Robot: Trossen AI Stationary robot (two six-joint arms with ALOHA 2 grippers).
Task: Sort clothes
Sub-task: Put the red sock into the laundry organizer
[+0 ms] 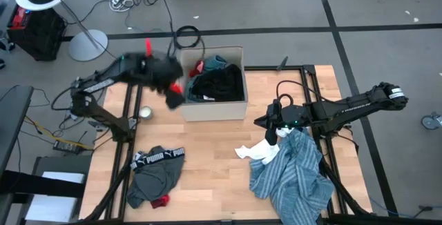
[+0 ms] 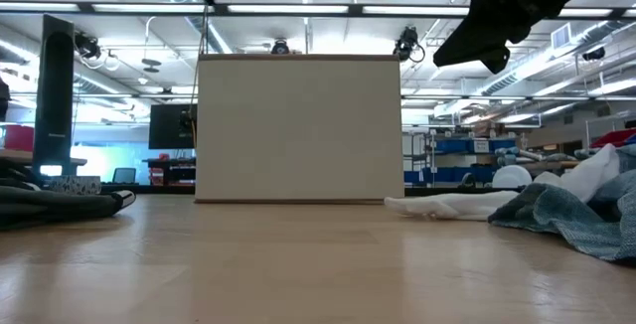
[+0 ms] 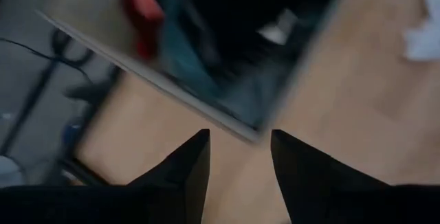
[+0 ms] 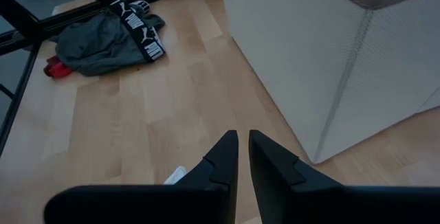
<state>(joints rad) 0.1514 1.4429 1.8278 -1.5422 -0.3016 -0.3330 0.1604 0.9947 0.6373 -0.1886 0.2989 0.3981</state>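
Observation:
A white open box [image 1: 213, 108] stands at the table's far middle, with black [image 1: 219, 83], teal [image 1: 215, 62] and red [image 1: 198, 66] clothes inside. My left gripper [image 1: 173, 95] hovers open and empty at the box's near left corner; its wrist view [image 3: 240, 159] looks down into the box. My right gripper [image 1: 266, 124] is shut and empty, raised above the table [image 2: 494, 26], right of the box [image 4: 323, 66]. A white piece [image 1: 259, 150] and a blue-white striped shirt [image 1: 293, 177] lie below it. A dark grey garment with a lettered waistband [image 1: 156, 172] and a small red item [image 1: 160, 201] lie near left.
A small round silver object [image 1: 145, 112] lies on the table left of the box. Black frame rails [image 1: 117, 163] run along the table's left and right sides. Bare wood [image 1: 214, 177] lies between the two clothes piles. Cables and a lamp stand are on the floor beyond.

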